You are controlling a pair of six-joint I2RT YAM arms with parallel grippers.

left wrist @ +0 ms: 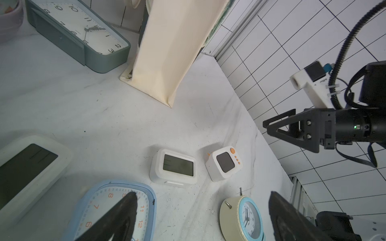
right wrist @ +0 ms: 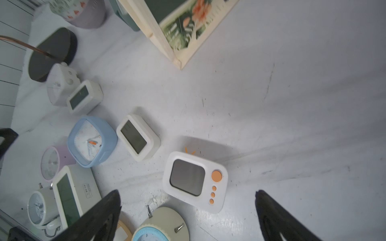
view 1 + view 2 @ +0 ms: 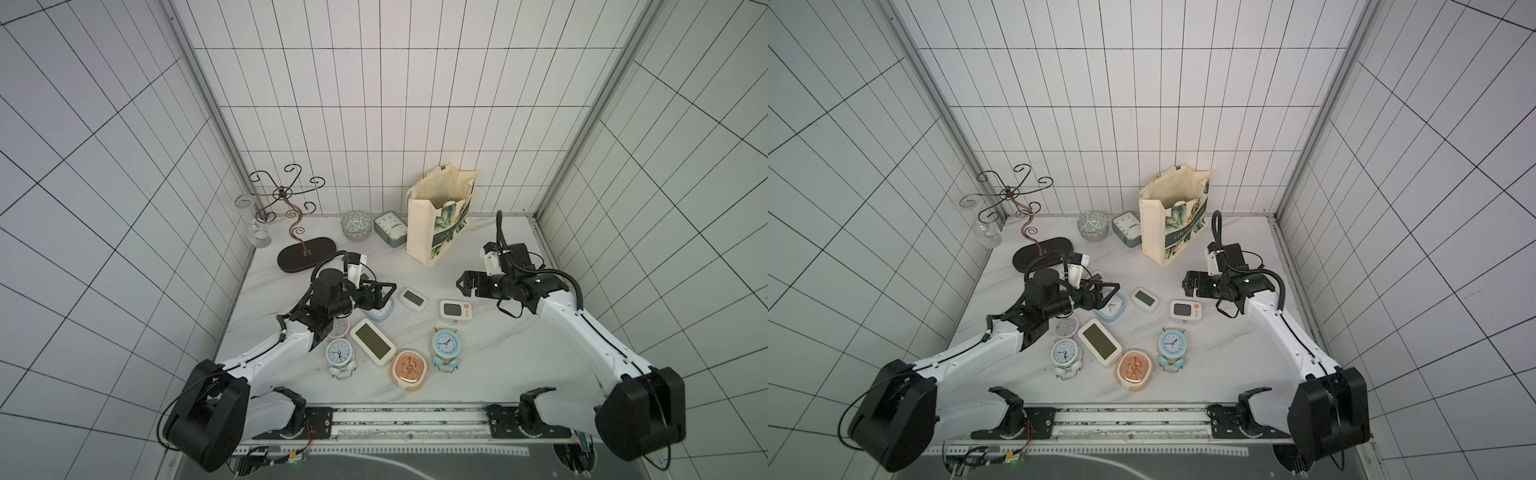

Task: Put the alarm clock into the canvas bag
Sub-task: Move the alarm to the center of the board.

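Several alarm clocks (image 3: 445, 343) are lying scattered across the middle of the bench (image 3: 498, 353), none of them lifted. The canvas bag (image 3: 424, 232) is standing upright with its mouth gaping at about 1 o'clock from that cluster, near the back wall. Something pale is showing inside it, but I cannot tell what.

The blue square clock (image 2: 92, 141) is sitting nearest the left fingers (image 3: 384, 290), face turned up, at 9 o'clock of the small white digital clock (image 3: 412, 299). It is looking like a light, stiff plastic shell with a smooth, probably slippery cover. I am judging the flat side walls of the case the best place to pinch. The bag is soft and may fold or tip if its rim is nudged.

The left arm is reaching in from 7 o'clock with its wrist bent. Its fingers are spread wide and empty, pointing toward 3 o'clock high above the blue clock, not touching it. The right arm is reaching in from 5 o'clock. The right fingers (image 3: 463, 284) are likewise wide apart, holding nothing and pointing toward 9 o'clock. They are hovering at 12 o'clock of the white TV-shaped clock (image 3: 456, 311).
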